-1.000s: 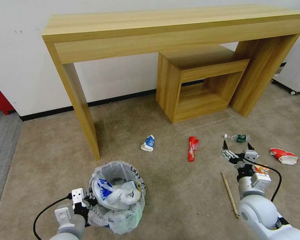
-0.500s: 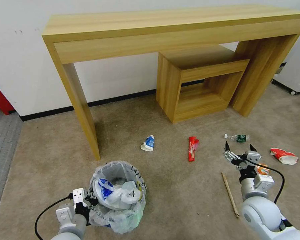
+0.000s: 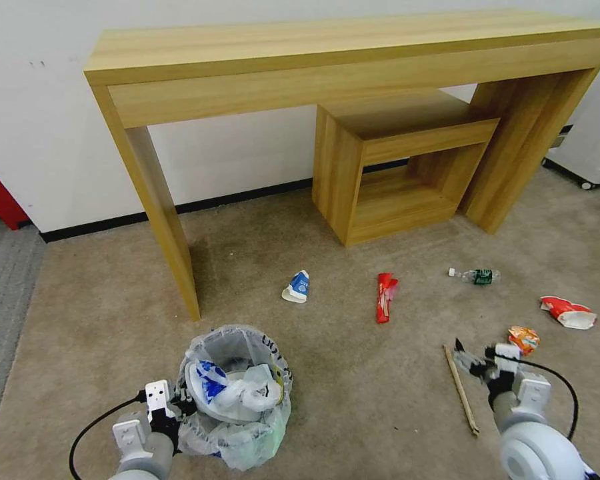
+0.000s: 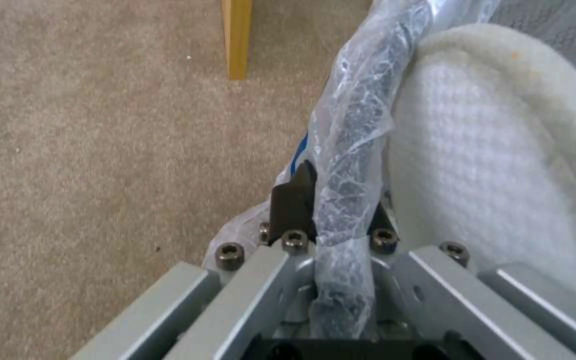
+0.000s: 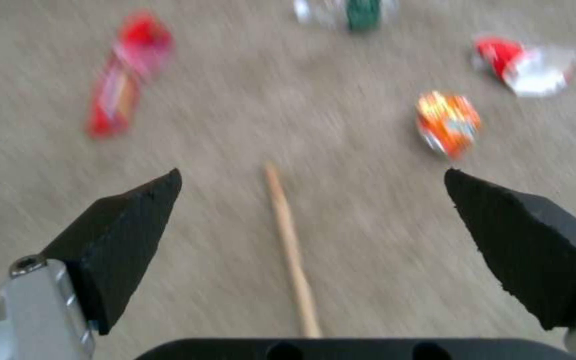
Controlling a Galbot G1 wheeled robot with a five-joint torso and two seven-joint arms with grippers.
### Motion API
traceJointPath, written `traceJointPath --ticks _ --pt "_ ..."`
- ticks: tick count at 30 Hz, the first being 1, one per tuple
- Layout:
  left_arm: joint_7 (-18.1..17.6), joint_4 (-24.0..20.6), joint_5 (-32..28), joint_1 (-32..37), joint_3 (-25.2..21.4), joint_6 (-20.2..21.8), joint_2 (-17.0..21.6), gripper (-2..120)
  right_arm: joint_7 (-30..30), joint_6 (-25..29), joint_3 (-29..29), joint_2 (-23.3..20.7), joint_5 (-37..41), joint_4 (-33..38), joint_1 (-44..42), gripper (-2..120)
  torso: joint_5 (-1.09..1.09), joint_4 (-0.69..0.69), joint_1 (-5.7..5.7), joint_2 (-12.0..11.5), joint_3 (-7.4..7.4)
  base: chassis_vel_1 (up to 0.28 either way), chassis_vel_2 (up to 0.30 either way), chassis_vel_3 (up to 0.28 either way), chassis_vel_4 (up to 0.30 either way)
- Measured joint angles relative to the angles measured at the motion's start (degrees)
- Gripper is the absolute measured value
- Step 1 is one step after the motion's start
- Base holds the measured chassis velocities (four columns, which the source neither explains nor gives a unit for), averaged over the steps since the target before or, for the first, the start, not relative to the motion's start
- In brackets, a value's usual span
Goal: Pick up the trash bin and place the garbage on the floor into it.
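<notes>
The small round trash bin lined with a crinkly translucent plastic bag (image 3: 237, 393) stands on the beige short-pile carpet floor (image 3: 353, 393), near the left leg of the long light-wood console table (image 3: 327, 60). White crumpled material and a blue-printed scrap lie inside it. The left gripper (image 3: 180, 408) is at the bin's near-left rim, its black fingers (image 4: 293, 202) pinched together on the bag-covered rim; the left wrist view shows the twisted plastic running between them.

The right gripper (image 3: 477, 357) hangs low over the carpet with its jaws spread wide, holding nothing. Just beside it lies the thin wooden stick (image 3: 461, 389), which the right wrist view places between the two fingertips, on the floor beyond them. The crumpled orange wrapper (image 3: 524, 339) lies near its right side. Farther out rest the red-and-white crushed carton (image 3: 568, 313), the clear bottle with a green label (image 3: 475, 275), the long red wrapper (image 3: 385, 296) and the blue-and-white crumpled carton (image 3: 297, 287).
</notes>
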Motion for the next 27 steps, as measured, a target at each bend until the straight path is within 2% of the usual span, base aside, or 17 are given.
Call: traceJointPath --ticks 4,7,8,11,12,13,17,19,22,27 --pt "0.10 0.23 -0.14 -0.21 0.00 -0.16 0.03 0 -3.28 0.41 0.36 -1.33 -0.72 -4.63 -1.10 100 0.01 -0.01 0.00 0.00 0.00 0.000 0.000 0.000 0.000" --pt "0.24 0.45 -0.32 -0.34 -0.03 -0.36 0.11 0 -7.36 4.81 -0.90 -2.20 -4.99 -12.01 -0.41 100 0.03 0.00 0.00 0.00 0.00 0.000 0.000 0.000 0.000" --pt "0.24 0.45 -0.32 -0.34 -0.03 -0.36 0.11 0 -7.36 4.81 -0.90 -2.20 -4.99 -12.01 -0.41 100 0.03 0.00 0.00 0.00 0.00 0.000 0.000 0.000 0.000" --pt "0.33 0.69 -0.79 -0.68 -0.14 -0.62 0.19 0 -10.45 10.29 -3.09 -2.89 -9.36 -20.04 1.46 100 0.00 -0.01 0.00 0.00 0.00 0.000 0.000 0.000 0.000" --pt "0.33 0.69 -0.79 -0.68 -0.14 -0.62 0.19 0 -10.45 10.29 -3.09 -2.89 -9.36 -20.04 1.46 100 0.00 -0.01 0.00 0.00 0.00 0.000 0.000 0.000 0.000" --pt "0.35 0.84 -0.86 -0.77 -0.15 -0.70 0.19 0 -11.69 13.01 -4.63 -2.92 -11.13 -23.04 2.61 100 0.01 -0.01 0.00 -0.01 0.00 0.000 0.000 0.000 0.000" --pt "0.37 1.18 -0.88 -0.86 -0.15 -0.81 0.06 0 -14.23 17.34 -7.87 -2.25 -14.24 -27.67 5.09 100 -0.02 0.00 0.00 0.00 0.00 0.000 0.000 0.000 0.000" --pt "0.40 1.27 -0.90 -0.73 -0.20 -0.95 -0.06 0 -16.47 21.11 -11.31 -0.07 -17.08 -32.32 7.86 100 0.06 0.01 0.00 0.00 0.00 0.000 0.000 0.000 0.000" --pt "0.45 1.27 -0.96 -0.47 -0.29 -1.07 -0.01 0 -17.84 23.00 -12.99 1.05 -18.72 -35.02 9.15 100 -0.01 0.00 0.00 0.00 0.00 0.000 0.000 0.000 0.000" --pt "0.47 1.15 -1.25 -0.23 -0.61 -1.14 0.21 0 -19.22 25.82 -15.38 2.67 -20.81 -39.82 11.41 100 0.01 0.00 0.00 0.00 0.00 0.000 0.000 0.000 0.000"
